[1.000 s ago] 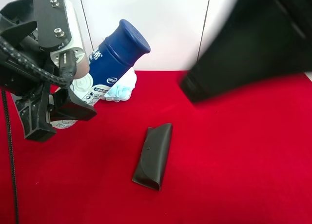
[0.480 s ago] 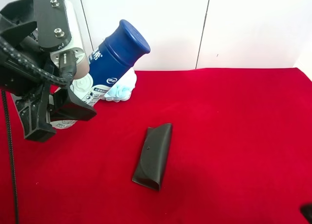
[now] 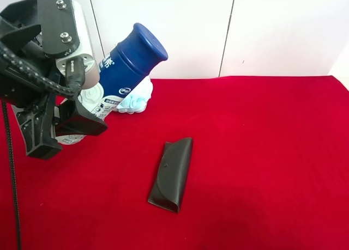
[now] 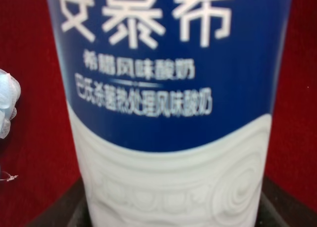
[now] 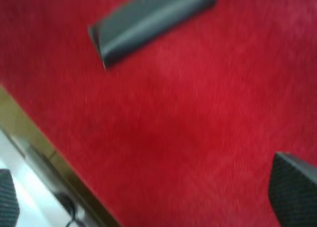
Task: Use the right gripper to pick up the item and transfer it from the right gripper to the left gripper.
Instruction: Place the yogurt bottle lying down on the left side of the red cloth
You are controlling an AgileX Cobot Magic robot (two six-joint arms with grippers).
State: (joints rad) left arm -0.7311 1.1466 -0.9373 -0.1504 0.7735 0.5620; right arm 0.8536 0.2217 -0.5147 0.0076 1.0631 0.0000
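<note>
Gone from the high view since a second ago, my right gripper (image 5: 148, 197) spreads wide, empty. My left gripper (image 3: 62, 127) clamps the bottle (image 3: 128, 62) at ten o'clock from the case (image 3: 172, 174), cap tilted toward one o'clock.

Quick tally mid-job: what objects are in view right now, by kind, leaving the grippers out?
bottle: 1
mesh sponge: 1
glasses case: 1
Total: 3
</note>
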